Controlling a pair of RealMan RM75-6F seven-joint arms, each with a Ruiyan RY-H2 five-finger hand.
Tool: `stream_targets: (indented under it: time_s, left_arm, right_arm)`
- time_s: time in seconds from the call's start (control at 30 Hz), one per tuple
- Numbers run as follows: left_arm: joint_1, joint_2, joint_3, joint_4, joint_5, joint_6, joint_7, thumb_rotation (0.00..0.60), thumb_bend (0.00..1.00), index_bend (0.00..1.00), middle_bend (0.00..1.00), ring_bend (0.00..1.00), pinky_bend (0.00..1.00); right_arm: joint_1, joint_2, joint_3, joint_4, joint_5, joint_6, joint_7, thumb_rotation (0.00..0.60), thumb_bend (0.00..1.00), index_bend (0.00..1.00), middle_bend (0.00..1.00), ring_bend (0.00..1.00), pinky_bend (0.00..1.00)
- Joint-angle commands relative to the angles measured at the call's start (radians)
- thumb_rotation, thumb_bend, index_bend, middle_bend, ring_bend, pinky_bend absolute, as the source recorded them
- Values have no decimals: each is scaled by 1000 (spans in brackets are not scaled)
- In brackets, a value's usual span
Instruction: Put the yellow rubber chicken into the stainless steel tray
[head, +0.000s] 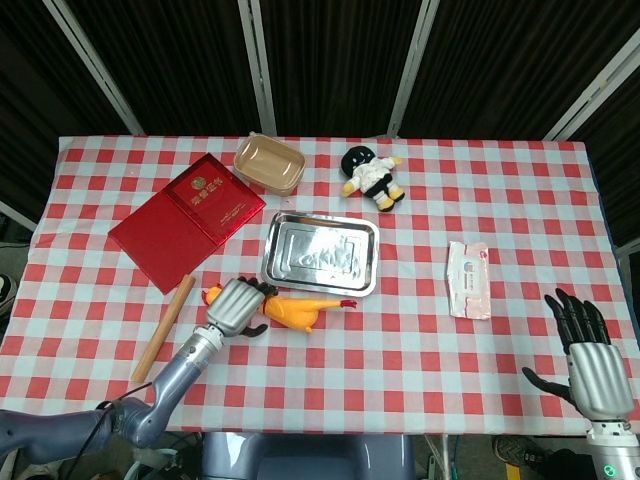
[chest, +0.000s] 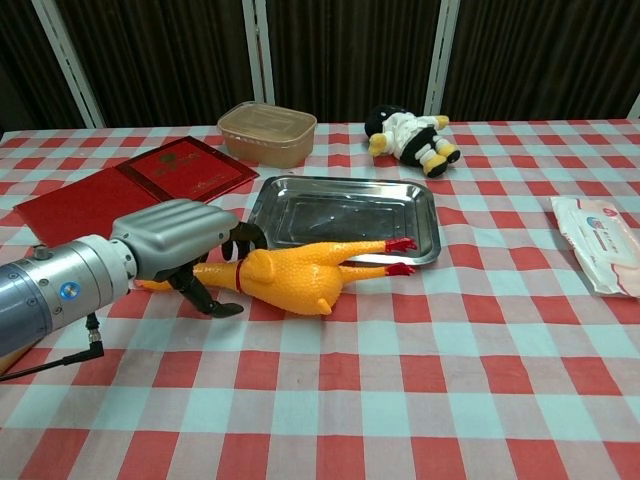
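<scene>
1 yellow rubber chicken (chest: 285, 279) on counter (chest: 420, 380), left hand (chest: 178, 240) apparently grasping its neck; 1 stainless steel tray (chest: 345, 213) behind; right hand (head: 590, 355) released, fingers apart

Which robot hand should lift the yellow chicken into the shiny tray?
The left hand. Its fingers already curl over the chicken just in front of the tray, while the right hand sits open far off.
</scene>
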Motion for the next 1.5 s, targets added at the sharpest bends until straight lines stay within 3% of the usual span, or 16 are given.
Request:
stream_targets:
  time_s: [0.03, 0.33, 0.53, 0.83, 0.93, 1.13, 1.5]
  left_arm:
    - [-1, -9, -3, 11, 0, 8, -1, 600, 234, 311, 391, 343, 435]
    - [-5, -18, 3, 43, -6, 5, 14, 600, 241, 307, 382, 345, 435]
    - [-3, -18, 6, 60, -15, 2, 12, 600, 258, 356, 424, 370, 446]
    - [-9, -34, 6, 90, 6, -2, -36, 600, 403, 489, 549, 485, 526]
    - [-10, -36, 9, 97, 21, 2, -56, 600, 494, 539, 594, 527, 582]
    - [-15, -12, 21, 101, 134, 38, -211, 600, 626, 588, 639, 566, 632]
    - [-68, 66, 30, 63, 326, 112, -415, 600, 664, 629, 678, 603, 669]
  right_arm:
    - [-2, 1, 0, -1, 0, 2, -1, 600, 134, 0, 0, 0, 0]
    - [-11, 6, 3, -10, 4, 12, -7, 600, 135, 0, 0, 0, 0]
    - [-15, 10, 4, -19, 6, 15, -6, 600, 134, 0, 0, 0, 0]
    - [-29, 22, 4, -33, 11, 31, -10, 600, 134, 0, 0, 0, 0]
    - [-31, 22, 4, -36, 10, 32, -9, 600, 135, 0, 0, 0, 0]
    - [-30, 25, 6, -42, 1, 31, -14, 600, 134, 0, 0, 0, 0]
    - [13, 74, 8, -102, -81, 7, 52, 600, 135, 0, 0, 0, 0]
